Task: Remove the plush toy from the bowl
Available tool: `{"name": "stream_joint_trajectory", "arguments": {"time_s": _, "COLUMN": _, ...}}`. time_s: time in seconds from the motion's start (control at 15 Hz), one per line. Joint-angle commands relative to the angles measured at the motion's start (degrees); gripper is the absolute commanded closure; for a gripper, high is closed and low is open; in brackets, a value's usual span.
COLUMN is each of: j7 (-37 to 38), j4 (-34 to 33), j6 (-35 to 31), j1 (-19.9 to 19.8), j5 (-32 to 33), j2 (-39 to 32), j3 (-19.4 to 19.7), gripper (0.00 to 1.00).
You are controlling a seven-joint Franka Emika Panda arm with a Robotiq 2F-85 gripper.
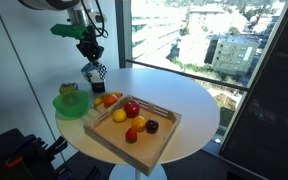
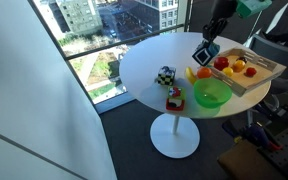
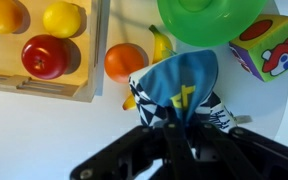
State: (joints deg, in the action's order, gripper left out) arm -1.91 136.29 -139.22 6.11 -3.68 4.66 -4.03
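My gripper [image 3: 179,128] is shut on the blue plush toy [image 3: 179,85], which has black-and-white checkered patches and a yellow mark. In both exterior views the gripper [image 1: 90,55] [image 2: 213,38] holds the toy [image 1: 97,72] [image 2: 205,52] hanging in the air above the table. It is lifted clear of the bright-green bowl [image 1: 72,104] [image 2: 212,95], beside the tray's corner. The wrist view shows the bowl [image 3: 209,18] at the top edge, apart from the toy. No toy shows inside the bowl.
A wooden tray [image 1: 164,135] [image 2: 269,70] holds several fruits. An orange [image 3: 125,62] and a banana [image 3: 160,42] lie between tray and bowl. A colourful cube [image 3: 269,45] sits by the bowl. A checkered object [image 2: 165,75] lies on the round white table [image 1: 199,105], which stands by a window.
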Motion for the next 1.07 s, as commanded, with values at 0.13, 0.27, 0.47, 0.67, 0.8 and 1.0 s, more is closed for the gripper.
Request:
{"name": "stream_joint_trajectory", "arguments": {"time_s": 0.13, "j7": 8.96, "j4": -3.28, "j6": 0.18, "j1": 0.37, "j5": -2.33, "j2": -3.61, "j3": -1.63, "gripper": 0.95}}
{"name": "stream_joint_trajectory", "arguments": {"time_s": 0.27, "j7": 12.11, "j4": -3.54, "j6": -0.59, "j1": 0.65, "j5": -1.59, "j2": -4.52, "j3": -2.2, "gripper": 0.94}}
{"name": "stream_joint_trajectory", "arguments": {"time_s": 0.47, "j7": 14.71, "j4": -3.74, "j6": -2.63, "j1": 1.03, "j5": -1.26, "j2": -6.13, "j3": -2.78, "gripper": 0.94}}
{"name": "stream_joint_trajectory", "arguments": {"time_s": 0.67, "j7": 15.83, "j4": -4.08, "j6": -4.91, "j1": 1.37, "j5": -0.71, "j2": -7.99, "j3": -2.87, "gripper": 0.94}}
{"name": "stream_joint_trajectory", "arguments": {"time_s": 0.8, "j7": 16.13, "j4": -4.28, "j6": -5.96, "j1": 1.52, "j5": -0.53, "j2": -9.04, "j3": -2.71, "gripper": 0.94}}
{"name": "stream_joint_trajectory", "arguments": {"time_s": 1.0, "j7": 15.81, "j4": -4.19, "j6": -7.24, "j1": 1.57, "j5": -0.55, "j2": -10.33, "j3": -2.52, "gripper": 0.94}}
